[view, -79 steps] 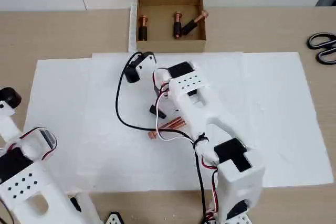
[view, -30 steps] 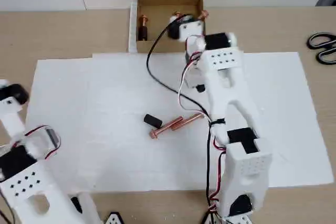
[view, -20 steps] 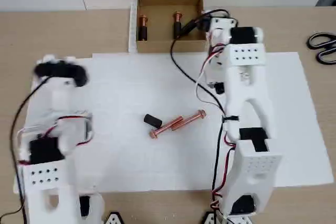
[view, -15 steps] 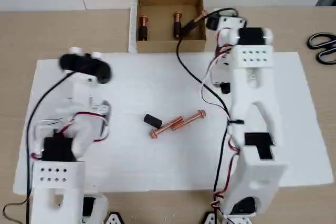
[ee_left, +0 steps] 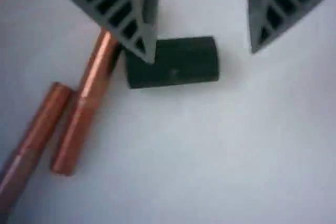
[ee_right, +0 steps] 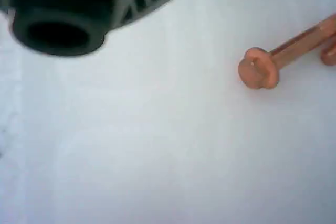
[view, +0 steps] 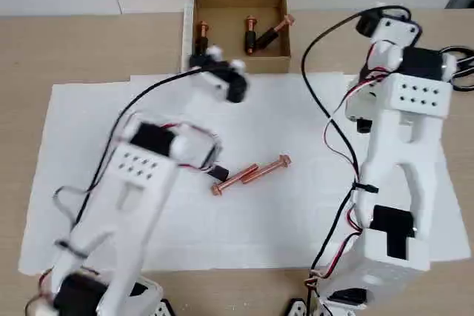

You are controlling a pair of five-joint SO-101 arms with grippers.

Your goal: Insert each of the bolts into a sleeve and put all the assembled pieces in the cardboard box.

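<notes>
Two copper bolts [view: 248,174] lie side by side on the white sheet [view: 296,220], seen again as bolts [ee_left: 86,103] in the left wrist view. A loose black sleeve [view: 219,173] lies at their left end. My left gripper [ee_left: 200,53] hangs open just above this sleeve [ee_left: 173,61], one finger [ee_left: 131,14] on each side. My right gripper [view: 363,124] is off to the right, shut on a second black sleeve [ee_right: 58,32] whose bore faces the camera. One bolt's head [ee_right: 257,68] points toward it. The cardboard box [view: 241,64] holds three assembled pieces [view: 252,33].
The white sheet covers most of the wooden table [view: 89,42]. The left arm's black cable [view: 148,94] arcs over the sheet near the box. Bare sheet lies between the bolts and the right arm.
The left arm swung in from the left edge to hover over the loose sleeve. The right arm moved from the box's right side farther right, carrying its sleeve.
</notes>
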